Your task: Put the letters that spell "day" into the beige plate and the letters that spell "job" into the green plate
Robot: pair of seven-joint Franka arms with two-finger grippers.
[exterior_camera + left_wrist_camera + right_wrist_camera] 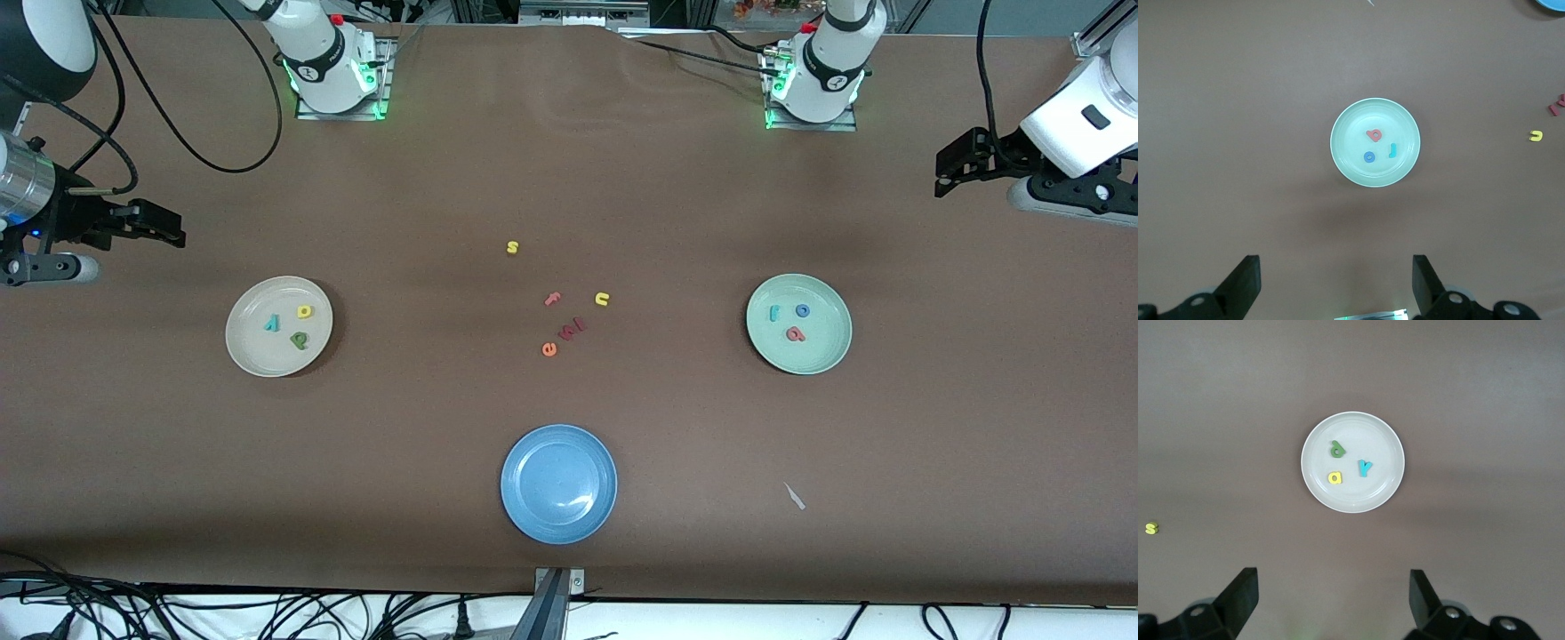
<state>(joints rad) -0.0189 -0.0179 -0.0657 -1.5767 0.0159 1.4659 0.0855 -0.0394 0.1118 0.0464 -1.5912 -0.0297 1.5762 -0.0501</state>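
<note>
The beige plate point(252, 352) lies toward the right arm's end of the table and holds an olive "d" point(300, 340), a yellow "a" point(305, 311) and a teal "y" point(271, 324). The green plate point(823, 352), toward the left arm's end, holds a teal "j" point(774, 313), a blue "o" point(803, 310) and a red "b" point(796, 334). My right gripper point(173, 228) hangs open and empty high up, with the beige plate point(1365, 499) in its wrist view. My left gripper point(944, 175) is open and empty too, looking down on the green plate point(1358, 171).
Loose letters lie mid-table: a yellow "s" point(512, 248), a salmon "f" point(553, 299), a yellow "u" point(602, 300), a dark red letter point(574, 328) and an orange "e" point(548, 349). A blue plate point(558, 483) sits nearer the front camera, with a white scrap point(794, 496) beside it.
</note>
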